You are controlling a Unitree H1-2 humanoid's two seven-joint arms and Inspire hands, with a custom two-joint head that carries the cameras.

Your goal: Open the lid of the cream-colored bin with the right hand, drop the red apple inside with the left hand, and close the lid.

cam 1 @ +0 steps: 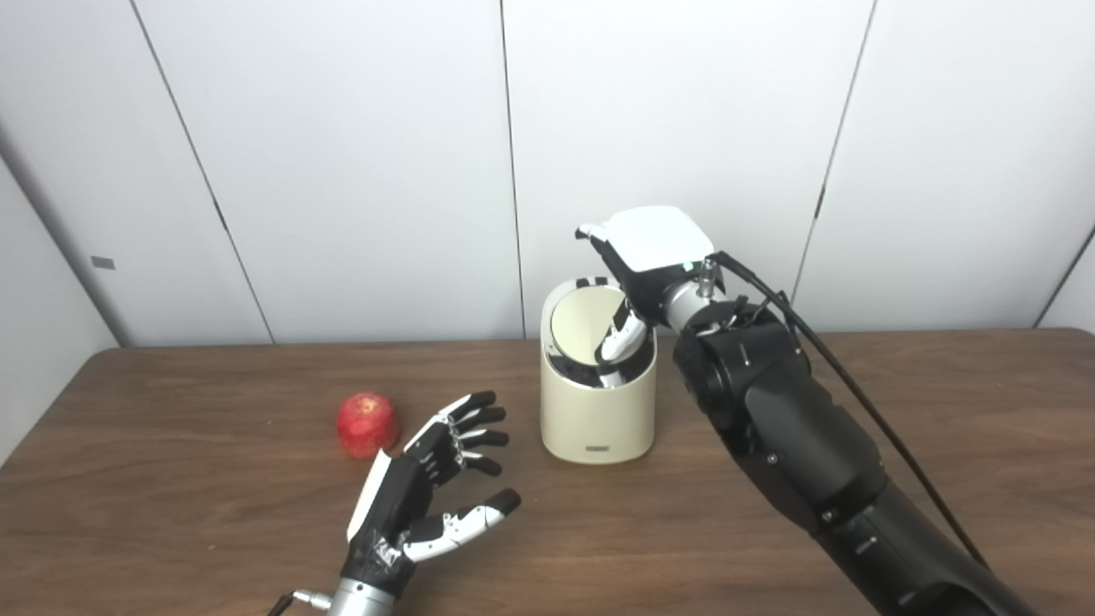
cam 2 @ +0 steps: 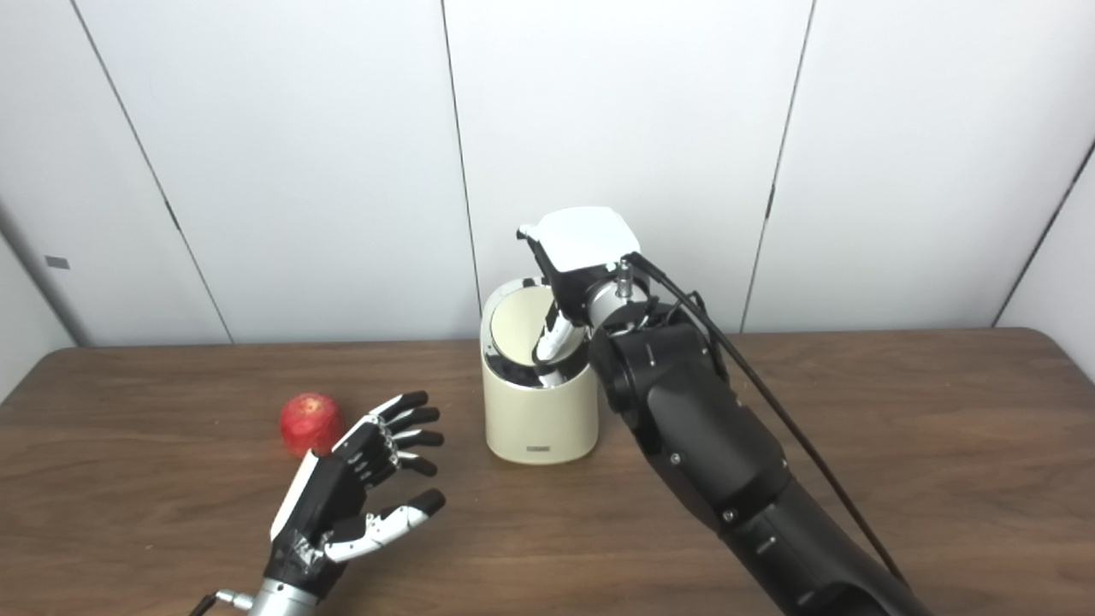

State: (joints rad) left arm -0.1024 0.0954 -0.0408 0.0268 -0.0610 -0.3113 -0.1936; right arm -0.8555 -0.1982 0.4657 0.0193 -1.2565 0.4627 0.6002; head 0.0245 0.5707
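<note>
- On the wooden table (cam 1: 214, 547) stands one cream-colored bin (cam 1: 598, 411), carrying a small dark label low on its front whose writing is too small to read.
- Its round swing lid (cam 1: 583, 329) sits tilted in a shiny rim; the inside is not visible, so its contents cannot be told.
- One red apple (cam 1: 368, 424) lies on the table at the bin's nine o'clock, well apart from it.
- One left hand (cam 1: 428, 488) is spread wide, palm up, empty, just beside the apple at its four o'clock.
- One right hand (cam 1: 637, 274) reaches over the bin from two o'clock, its fingers (cam 1: 618, 338) pointing down onto the lid, holding nothing.
</note>
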